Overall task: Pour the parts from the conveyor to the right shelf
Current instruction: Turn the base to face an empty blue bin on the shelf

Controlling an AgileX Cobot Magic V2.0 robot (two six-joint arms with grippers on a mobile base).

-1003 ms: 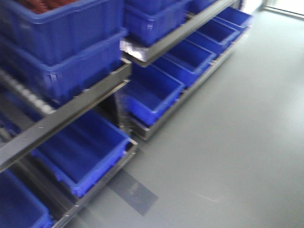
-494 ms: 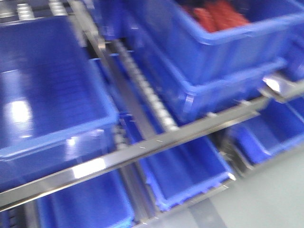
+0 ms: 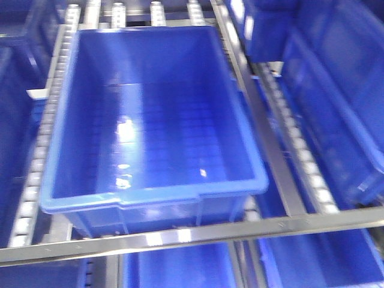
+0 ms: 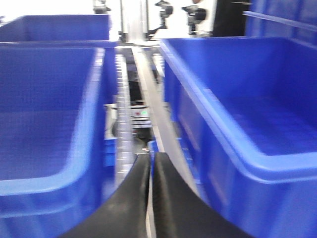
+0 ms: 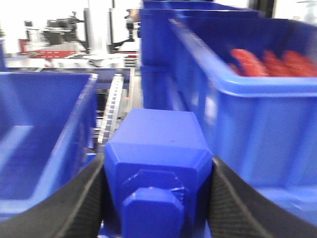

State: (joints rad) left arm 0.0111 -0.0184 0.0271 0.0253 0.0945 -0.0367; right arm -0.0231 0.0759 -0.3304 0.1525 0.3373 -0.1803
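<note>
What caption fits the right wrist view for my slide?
Right hand holds a blue studded block, facing blue bins on the roller shelf.

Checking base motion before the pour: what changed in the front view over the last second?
The camera swung left along the stainless-steel roller shelf. The grey floor and the blue bin of red pieces left the front view, and one empty glossy blue plastic bin now fills it, seen from above. Nothing visibly grasped or released; bins look unmoved.

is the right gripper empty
No, the right gripper is shut on a blue block that fills the gap between its fingers.
</note>
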